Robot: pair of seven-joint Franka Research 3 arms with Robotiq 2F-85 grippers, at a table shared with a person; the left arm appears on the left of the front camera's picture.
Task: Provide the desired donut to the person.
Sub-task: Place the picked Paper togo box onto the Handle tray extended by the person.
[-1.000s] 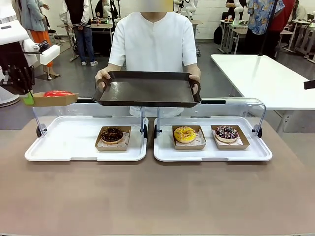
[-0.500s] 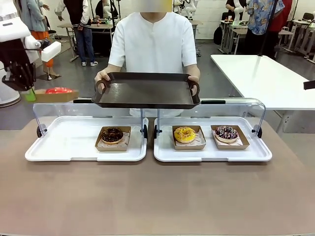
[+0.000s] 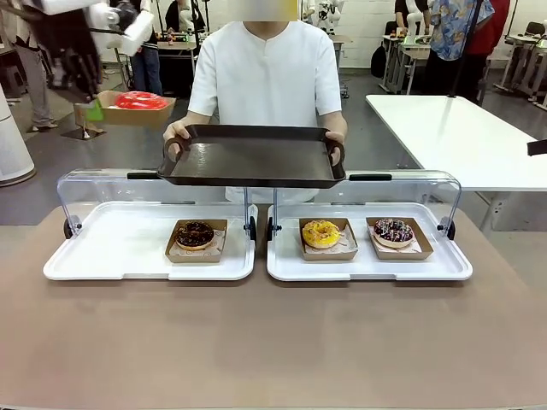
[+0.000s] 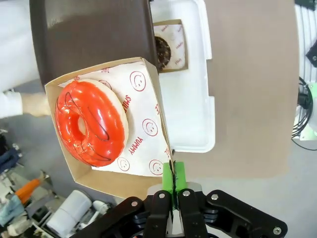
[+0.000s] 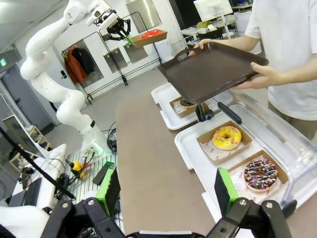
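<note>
One red donut [image 4: 108,113] sits in its cardboard box [image 4: 110,183].

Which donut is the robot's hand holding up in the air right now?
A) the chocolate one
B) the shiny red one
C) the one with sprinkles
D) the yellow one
B: the robot's left hand is pinched on the edge of a cardboard box that carries the red donut, raised beside the person's dark tray.

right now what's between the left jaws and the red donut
In the left wrist view, a strip of smiley-printed paper lining the cardboard box; the left jaws pinch the box's rim, clear of the red donut.
</note>
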